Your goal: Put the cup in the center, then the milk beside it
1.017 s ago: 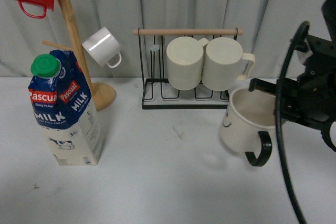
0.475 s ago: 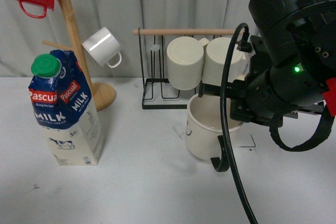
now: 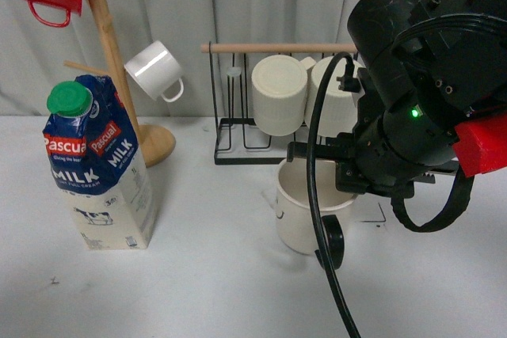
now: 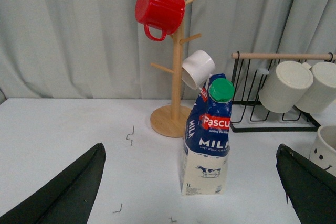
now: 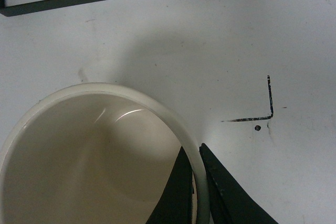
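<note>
Cup, rim pinched by right gripper — centre placement looks underway. Next, likely: settle and release it; left gripper, spread wide, faces milk.

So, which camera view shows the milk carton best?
The front view: the milk carton stands whole, large and unblocked, its label readable. The left wrist view also shows it whole, but smaller. The right wrist view does not show it.
</note>
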### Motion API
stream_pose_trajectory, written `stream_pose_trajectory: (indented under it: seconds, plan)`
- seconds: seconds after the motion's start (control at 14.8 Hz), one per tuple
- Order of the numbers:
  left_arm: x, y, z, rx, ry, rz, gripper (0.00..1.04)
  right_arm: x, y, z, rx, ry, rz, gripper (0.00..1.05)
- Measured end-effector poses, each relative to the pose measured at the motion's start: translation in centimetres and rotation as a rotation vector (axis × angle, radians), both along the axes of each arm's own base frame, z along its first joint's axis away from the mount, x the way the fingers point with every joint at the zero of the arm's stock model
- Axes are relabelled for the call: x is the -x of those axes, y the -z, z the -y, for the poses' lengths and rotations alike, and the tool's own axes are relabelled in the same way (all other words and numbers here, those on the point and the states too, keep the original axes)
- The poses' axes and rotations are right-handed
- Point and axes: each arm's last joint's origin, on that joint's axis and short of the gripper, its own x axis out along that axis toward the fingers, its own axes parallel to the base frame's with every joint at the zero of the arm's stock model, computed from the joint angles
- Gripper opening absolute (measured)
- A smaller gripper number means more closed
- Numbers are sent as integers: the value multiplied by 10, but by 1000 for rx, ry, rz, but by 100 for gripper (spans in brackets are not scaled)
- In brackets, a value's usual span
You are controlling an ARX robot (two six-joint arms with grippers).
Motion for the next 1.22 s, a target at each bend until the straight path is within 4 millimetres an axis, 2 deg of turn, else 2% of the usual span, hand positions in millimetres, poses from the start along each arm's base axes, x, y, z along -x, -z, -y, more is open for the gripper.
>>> stream_pose_trajectory:
  seconds: [0.41, 0.47, 0.61, 0.75, 0.81, 1.02, 1.08, 1.15, 1.22]
  plan:
    - [0, 0, 0, 0, 0, 0, 98, -6, 10, 6, 16, -12, -20, 3]
    - [0, 0, 0, 0, 0, 0, 98, -6, 10, 6, 20, -19, -17, 10]
    - [0, 0, 0, 0, 0, 0, 98, -7, 9, 6, -1, -34, -17, 32]
    - [0, 0, 0, 0, 0, 0, 98, -7, 0, 7, -32, -47, 4, 54]
    - [0, 0, 0, 0, 0, 0, 98, -4, -8, 10, -46, -48, 27, 63]
    - [0, 0, 0, 0, 0, 0, 98, 22, -52, 21, -154, -115, 164, 97]
    - [0, 0, 0, 0, 0, 0, 98, 36, -65, 28, -192, -156, 213, 99]
    - [0, 0, 0, 0, 0, 0, 98, 61, -79, 45, -238, -198, 261, 98]
    - [0, 0, 0, 0, 0, 0, 98, 77, -85, 60, -261, -210, 291, 98]
